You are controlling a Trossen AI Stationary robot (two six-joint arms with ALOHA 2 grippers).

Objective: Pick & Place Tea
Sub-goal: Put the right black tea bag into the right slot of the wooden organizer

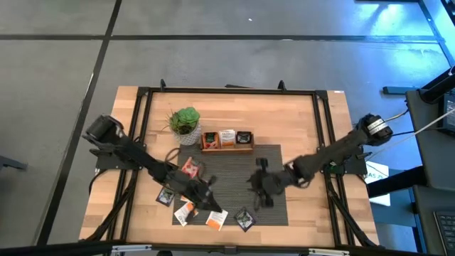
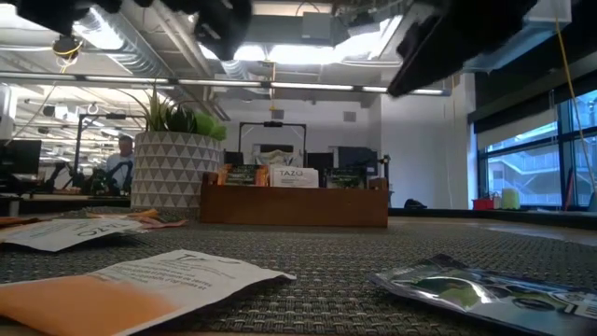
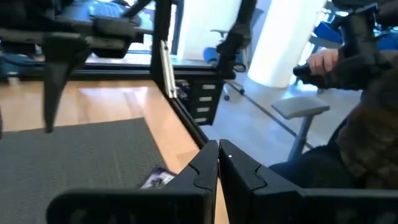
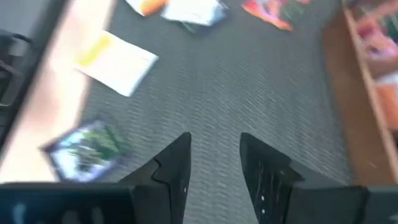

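Note:
Tea sachets lie flat on or just beside the grey mat [image 1: 234, 186]: an orange-red one [image 1: 188, 168], a dark one [image 1: 165, 197], two white-and-orange ones [image 1: 185, 211] [image 1: 217, 219] and a dark green one [image 1: 244, 219]. More sachets stand in the wooden tray [image 1: 227, 140]. My left gripper [image 1: 208, 198] hangs over the mat's near left part, shut [image 3: 218, 158], with nothing showing between its fingers. My right gripper [image 1: 257, 186] hovers over the mat's middle, open [image 4: 214, 146], above bare mat. The dark green sachet [image 4: 87, 149] and a white one [image 4: 118, 62] lie at the mat's near edge.
A potted plant [image 1: 185, 122] stands just left of the tray at the mat's far edge. A black frame [image 1: 227, 90] runs around the wooden table top. In the left wrist view a seated person [image 3: 367, 93] shows beyond the table's right side.

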